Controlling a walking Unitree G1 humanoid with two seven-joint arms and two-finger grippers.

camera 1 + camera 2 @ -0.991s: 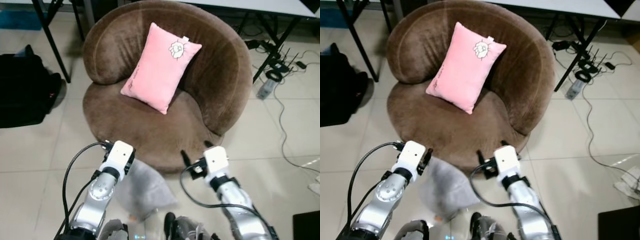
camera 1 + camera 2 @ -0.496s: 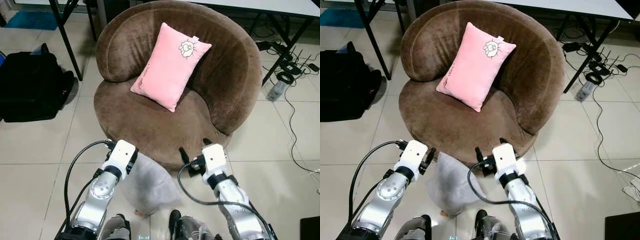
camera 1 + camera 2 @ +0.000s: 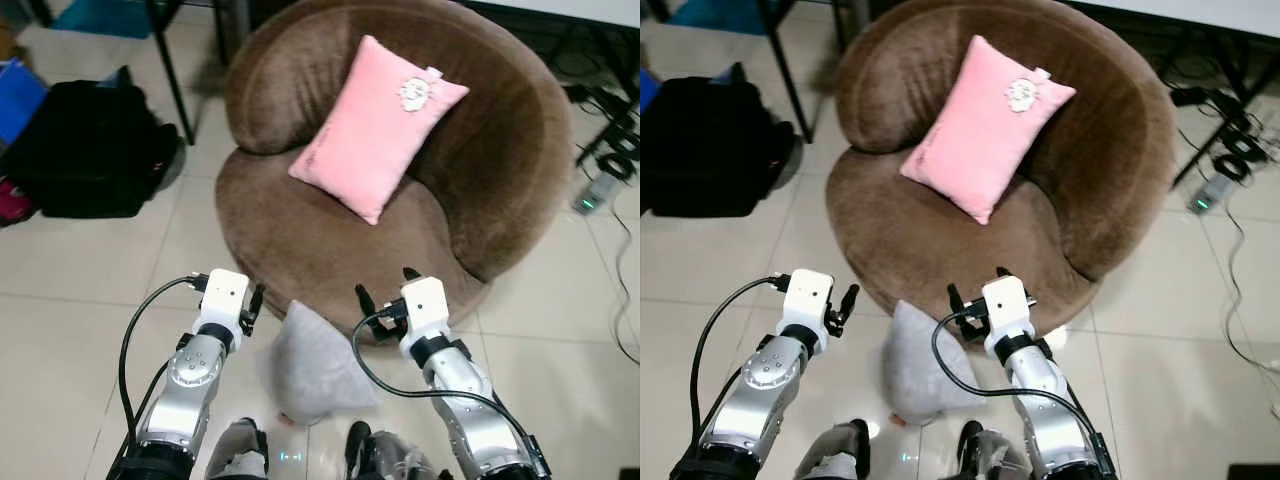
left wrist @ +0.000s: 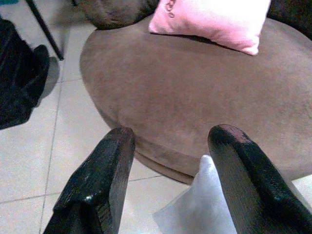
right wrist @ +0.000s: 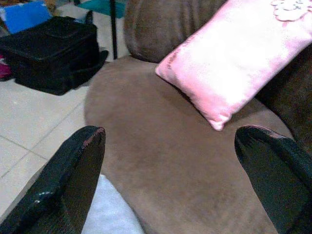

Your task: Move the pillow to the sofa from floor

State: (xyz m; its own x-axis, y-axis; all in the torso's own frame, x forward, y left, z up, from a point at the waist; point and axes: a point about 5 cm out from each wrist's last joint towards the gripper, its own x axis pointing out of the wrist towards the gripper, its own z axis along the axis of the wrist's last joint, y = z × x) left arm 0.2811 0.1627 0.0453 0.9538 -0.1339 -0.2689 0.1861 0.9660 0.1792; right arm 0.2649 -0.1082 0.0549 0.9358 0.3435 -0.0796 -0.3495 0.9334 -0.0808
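Grey pillow (image 3: pixel 312 362) lies on the tiled floor (image 3: pixel 70 330), hard up against the front base of the round brown sofa (image 3: pixel 330 240), just ahead of the robot's feet and between its two arms. A pink pillow (image 3: pixel 378 125) is already propped against the sofa back; not the one to move, by my reading, since it is off the floor. Left gripper (image 3: pixel 250 300) hangs above the floor beside the grey pillow's left corner, fingers spread apart and holding nothing; the left wrist view shows that pale corner between the two black fingers (image 4: pixel 102 175), not touched. Right gripper (image 3: pixel 385 292) is over the sofa's front edge, above the pillow's right side, fingers set wide and empty; the right wrist view catches a sliver of grey fabric by one finger (image 5: pixel 68 180). Step in hand looks like the approach: arms bracketing the pillow, no grasp yet. Next move would call for lowering both grippers to the pillow's two sides, pinching the soft fabric or squeezing it between the arms, then lifting it clear of the sofa's lip and onto the seat. A black bag (image 3: pixel 90 150) sits well off to the left.
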